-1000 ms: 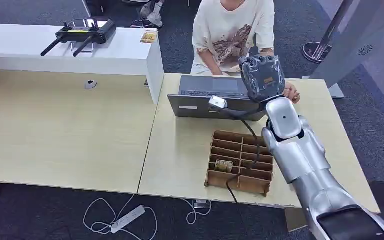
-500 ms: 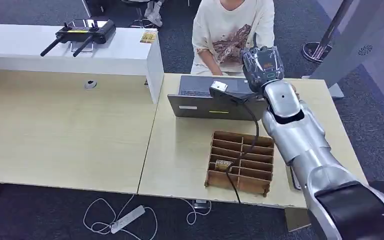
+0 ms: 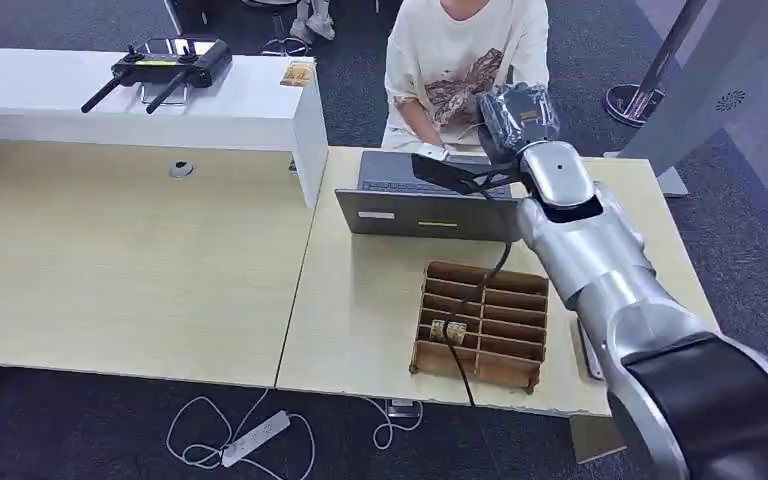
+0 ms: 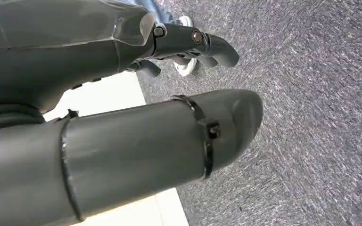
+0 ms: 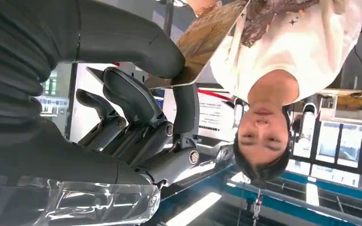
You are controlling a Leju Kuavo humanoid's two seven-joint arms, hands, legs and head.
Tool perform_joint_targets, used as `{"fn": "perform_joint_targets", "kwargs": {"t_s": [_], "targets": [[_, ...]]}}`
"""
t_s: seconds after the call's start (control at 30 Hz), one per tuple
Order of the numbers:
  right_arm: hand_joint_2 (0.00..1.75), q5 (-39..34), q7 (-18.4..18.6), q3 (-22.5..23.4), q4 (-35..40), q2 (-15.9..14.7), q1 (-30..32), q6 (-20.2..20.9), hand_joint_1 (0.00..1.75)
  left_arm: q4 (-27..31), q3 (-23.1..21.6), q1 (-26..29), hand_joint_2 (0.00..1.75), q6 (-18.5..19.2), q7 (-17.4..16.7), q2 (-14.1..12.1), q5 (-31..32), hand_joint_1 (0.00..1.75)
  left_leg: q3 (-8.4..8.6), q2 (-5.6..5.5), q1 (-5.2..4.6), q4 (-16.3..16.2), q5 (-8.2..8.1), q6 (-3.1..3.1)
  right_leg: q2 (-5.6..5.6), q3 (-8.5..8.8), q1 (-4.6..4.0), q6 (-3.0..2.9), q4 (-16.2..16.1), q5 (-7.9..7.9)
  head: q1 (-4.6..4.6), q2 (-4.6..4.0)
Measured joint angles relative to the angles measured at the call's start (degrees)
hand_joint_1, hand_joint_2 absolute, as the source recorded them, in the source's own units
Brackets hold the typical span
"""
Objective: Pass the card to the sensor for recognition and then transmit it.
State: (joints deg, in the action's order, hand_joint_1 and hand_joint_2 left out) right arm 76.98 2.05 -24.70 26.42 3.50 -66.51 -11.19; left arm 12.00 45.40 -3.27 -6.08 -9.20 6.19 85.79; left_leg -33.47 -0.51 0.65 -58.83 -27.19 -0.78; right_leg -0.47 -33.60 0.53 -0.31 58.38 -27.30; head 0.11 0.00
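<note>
My right hand point(image 3: 516, 115) is raised over the far edge of the table, beyond the open laptop point(image 3: 420, 200), right in front of a seated person point(image 3: 460, 50). In the right wrist view a tan, wood-patterned card point(image 5: 207, 37) is pinched between the thumb and a dark finger point(image 5: 186, 108), its far end pointing at the person's chest. Another small card point(image 3: 447, 331) lies in a compartment of the brown divider box point(image 3: 480, 325). My left hand point(image 4: 169, 122) hangs over grey carpet, with its fingers point(image 4: 193, 40) apart from the thumb and nothing in them.
A black cable point(image 3: 480, 290) runs from my right wrist down across the box and off the table's front edge. A raised white counter point(image 3: 140, 95) at the back left carries a black controller point(image 3: 165, 62). A power strip point(image 3: 255, 437) lies on the floor.
My right hand has moved away from me, from above the laptop's near side to beyond it, closer to the person. The arm has stretched out further.
</note>
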Motion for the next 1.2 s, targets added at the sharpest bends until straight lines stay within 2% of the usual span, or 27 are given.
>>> {"fn": "perform_joint_targets", "kwargs": {"t_s": [0.6, 0.97, 1.0, 1.03, 1.07, 1.1, 1.2], "targets": [[1.75, -2.6, 2.8, 1.9, -4.6, 1.5, -2.5, 3.9, 1.75, 0.0, 0.0, 0.0, 0.00, -0.1, -0.3, 0.0, 0.0, 0.00, 0.00, 0.00, 0.00, 0.0, 0.00, 0.00, 0.00, 0.00, 0.00, 0.00, 0.0, 0.00, -0.02, 0.00], [1.75, -2.7, 3.8, 2.4, -5.7, 1.5, -2.6, 4.2, 1.71, 0.0, 0.0, 0.0, 0.00, -0.1, -0.3, 0.0, 0.1, 0.00, 0.01, 0.00, 0.00, 0.0, 0.00, 0.00, 0.00, 0.00, 0.00, 0.00, 0.0, 0.01, -0.02, 0.00], [1.75, -2.7, 3.8, 2.4, -5.7, 1.5, -2.6, 4.2, 1.47, 0.0, 0.0, 0.0, 0.00, -0.1, -0.3, 0.0, 0.1, 0.00, 0.01, 0.00, 0.00, 0.0, 0.00, 0.00, 0.00, 0.00, 0.00, 0.00, 0.0, 0.01, -0.02, 0.00], [1.75, -2.7, 3.8, 2.4, -5.9, 1.5, -2.7, 4.2, 1.31, 0.0, 0.0, 0.0, 0.00, -0.2, -0.3, 0.0, 0.1, 0.00, 0.01, 0.00, 0.00, 0.0, 0.00, 0.00, 0.00, 0.00, 0.00, 0.00, 0.0, 0.01, -0.02, 0.00], [1.75, -2.7, 3.8, 2.4, -5.9, 1.5, -2.7, 4.2, 0.52, 0.0, 0.0, 0.0, 0.00, -0.2, -0.3, 0.0, 0.1, 0.00, 0.01, 0.00, 0.00, 0.0, 0.00, 0.00, 0.00, 0.00, 0.00, 0.00, 0.0, 0.01, -0.02, 0.00], [1.75, -2.7, 3.8, 2.4, -5.9, 1.5, -2.7, 4.2, 0.00, 0.0, 0.0, 0.0, 0.00, -0.2, -0.3, 0.0, 0.1, 0.00, 0.01, 0.00, 0.00, 0.0, 0.00, 0.00, 0.00, 0.00, 0.00, 0.00, 0.0, 0.01, 0.00, 0.00], [1.75, -2.7, 3.8, 2.4, -6.0, 1.5, -2.8, 4.1, 0.00, 0.0, 0.0, 0.0, 0.00, -0.2, -0.3, 0.0, 0.1, 0.00, 0.01, 0.00, 0.00, 0.0, 0.00, 0.00, 0.01, 0.00, 0.00, 0.00, 0.0, 0.01, -0.02, 0.00]]}}
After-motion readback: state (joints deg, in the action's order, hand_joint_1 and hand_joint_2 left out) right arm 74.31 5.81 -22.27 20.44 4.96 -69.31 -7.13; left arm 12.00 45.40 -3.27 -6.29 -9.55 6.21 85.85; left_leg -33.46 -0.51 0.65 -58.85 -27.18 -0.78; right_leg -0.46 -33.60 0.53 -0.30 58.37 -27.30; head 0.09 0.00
